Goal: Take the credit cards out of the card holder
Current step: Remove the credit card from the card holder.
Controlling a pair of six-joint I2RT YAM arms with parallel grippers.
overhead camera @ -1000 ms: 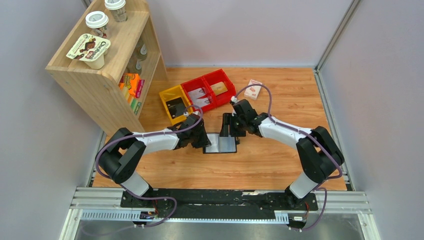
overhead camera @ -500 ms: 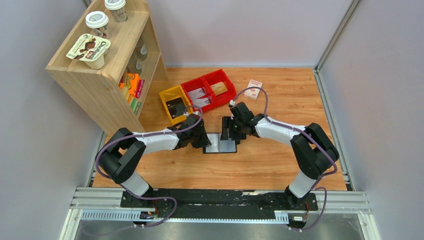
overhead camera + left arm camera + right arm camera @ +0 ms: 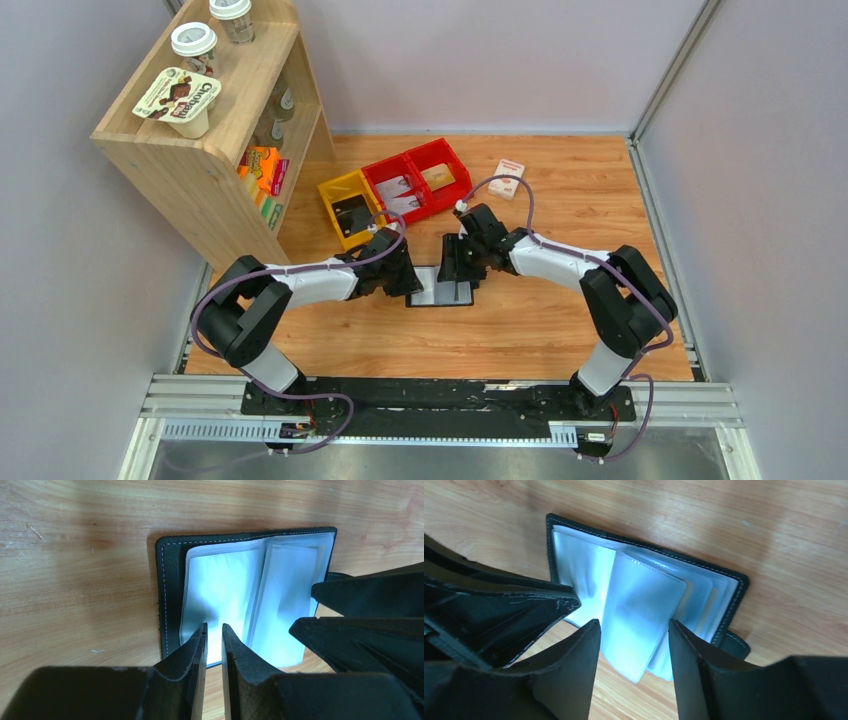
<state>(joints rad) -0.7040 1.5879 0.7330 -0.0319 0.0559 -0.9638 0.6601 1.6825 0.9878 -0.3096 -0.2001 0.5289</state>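
A: Black stitched leather card holder point(image 3: 169, 580) lay open flat on the wood-grain table point(image 3: 75, 590). Its glossy clear sleeves were fanned and looked bluish-white.
B: Left gripper point(image 3: 213, 628)?
A: Fingers stood a slit apart over the left sleeve's near edge. Could not tell whether they pinched it.
B: Right gripper point(image 3: 634, 624)?
A: Spread wide, straddling one raised sleeve leaf, gripping nothing.
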